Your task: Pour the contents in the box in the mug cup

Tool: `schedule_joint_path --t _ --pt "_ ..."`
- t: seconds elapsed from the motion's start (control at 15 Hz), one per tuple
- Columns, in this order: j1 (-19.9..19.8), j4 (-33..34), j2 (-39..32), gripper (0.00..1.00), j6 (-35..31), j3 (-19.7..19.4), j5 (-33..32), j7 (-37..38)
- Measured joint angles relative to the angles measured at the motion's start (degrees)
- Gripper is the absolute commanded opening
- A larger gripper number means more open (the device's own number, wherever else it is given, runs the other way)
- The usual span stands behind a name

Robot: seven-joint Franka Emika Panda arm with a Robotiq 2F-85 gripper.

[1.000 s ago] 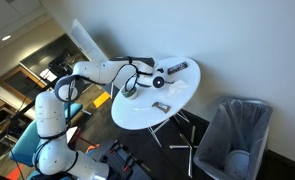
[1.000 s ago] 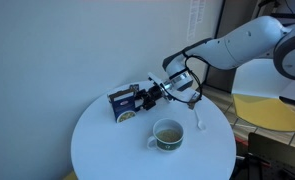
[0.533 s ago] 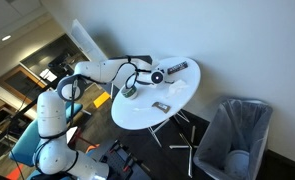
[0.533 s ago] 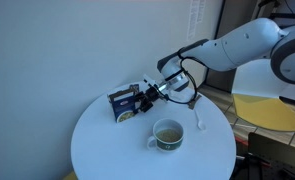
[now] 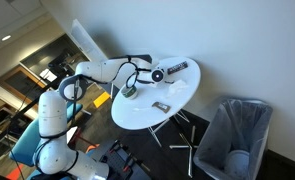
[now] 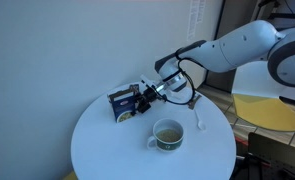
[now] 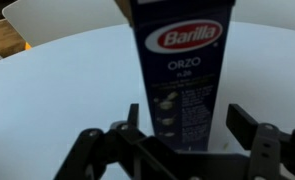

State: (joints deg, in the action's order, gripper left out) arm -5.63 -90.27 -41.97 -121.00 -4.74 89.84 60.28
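Box (image 7: 184, 70) top cropped, end effector (image 7: 183, 115) flanking it, contact unclear

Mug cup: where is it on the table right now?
In an exterior view the mug cup sits near the middle of the white table, apart from the box, which stands behind it toward the picture's left.

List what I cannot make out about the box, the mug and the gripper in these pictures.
- Box top: in the wrist view the upper edge cuts it off, so open or closed is unknown.
- Box contents: hidden by its walls in every view.
- Grip: in the wrist view the gripper covers the lower box, so whether it touches the box is unclear.
- Mug inside: too small in an exterior view to tell if it is empty.
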Motion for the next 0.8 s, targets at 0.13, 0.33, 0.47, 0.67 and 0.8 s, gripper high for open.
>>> schedule_joint_path --t 0.13,0.33,0.47,0.67,0.8 --pt "0.0 0.1 -0.1 0.42 0.0 0.0 -0.5 0.0" --pt "0.0 0.4 -0.3 0.21 0.0 0.1 -1.7 0.0" --pt "0.0 0.7 -0.3 0.17 0.0 0.1 -2.2 0.0" --pt "0.0 1.2 -0.3 0.13 0.0 0.1 -3.1 -0.4" --pt "0.0 1.5 -0.3 0.13 0.1 0.1 -4.0 -0.5"
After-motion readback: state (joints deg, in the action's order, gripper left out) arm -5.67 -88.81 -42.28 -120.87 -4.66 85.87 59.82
